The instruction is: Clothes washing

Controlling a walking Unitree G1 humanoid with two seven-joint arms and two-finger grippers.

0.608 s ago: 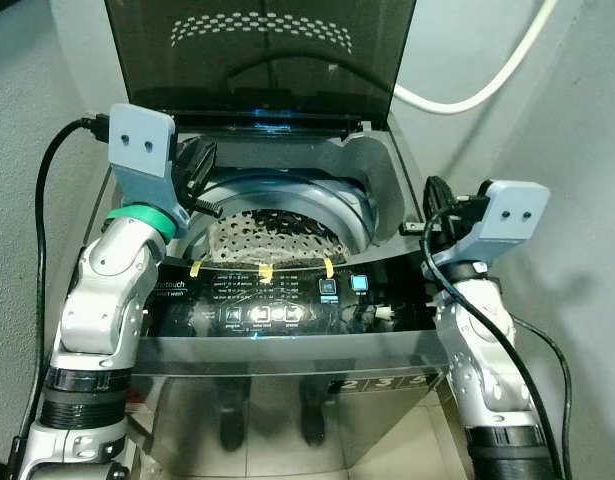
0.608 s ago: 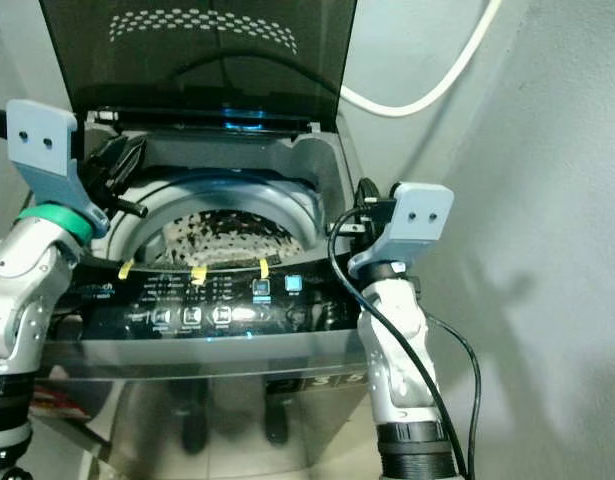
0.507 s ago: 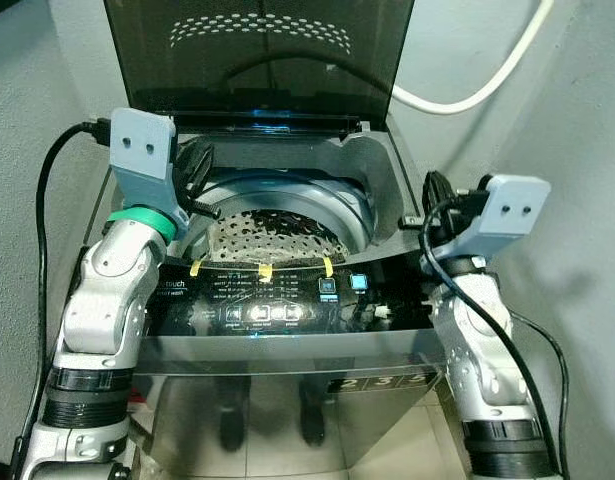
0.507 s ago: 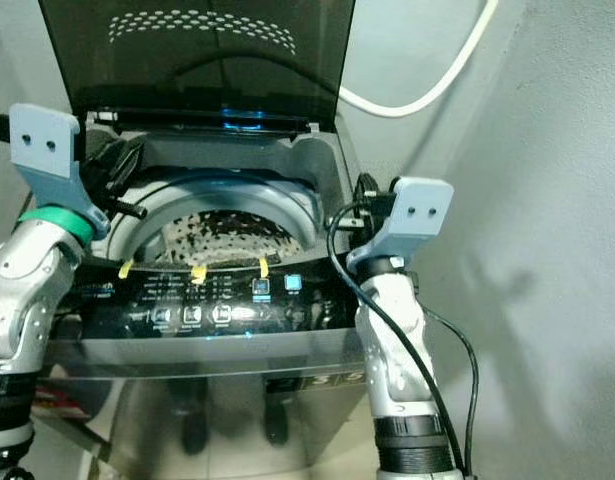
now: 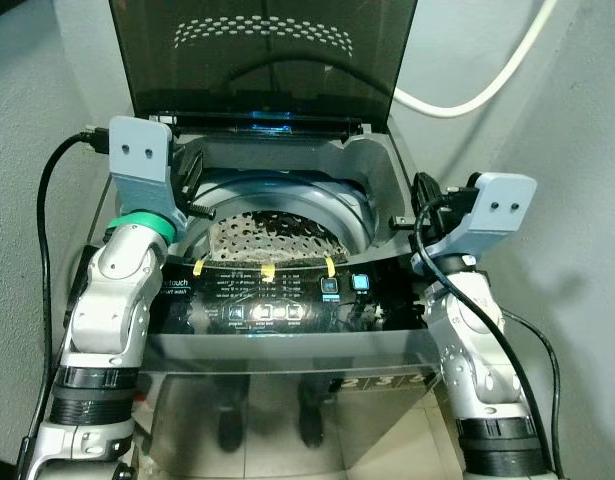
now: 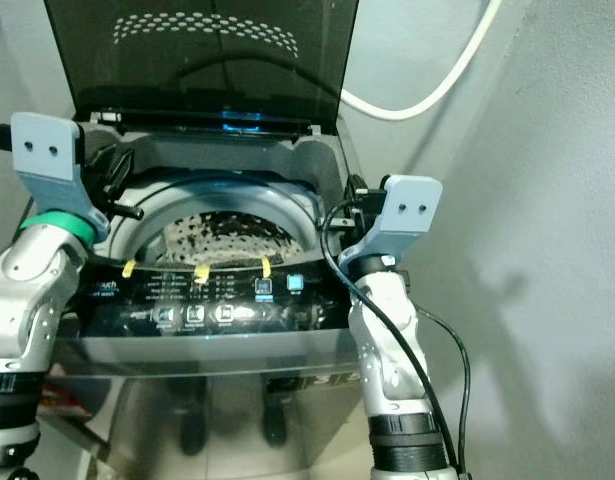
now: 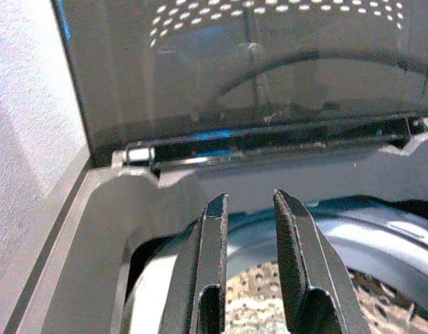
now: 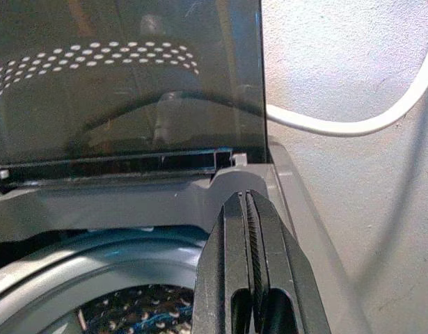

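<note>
One washing machine (image 5: 287,330), lid (image 5: 262,55) raised; no clothes seen in drum. Left gripper (image 7: 247,209) fingers parted, empty; right gripper (image 8: 247,209) fingers pressed together, empty.

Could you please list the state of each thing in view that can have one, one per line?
Washing machine lid: open, raised upright.
Drum: uncovered, with no laundry seen in it.
Control panel: lit, buttons glowing.
Left hand: open, empty, above the drum's left rim.
Right hand: shut, empty, by the machine's right edge.
White hose: hanging along the wall behind.
</note>
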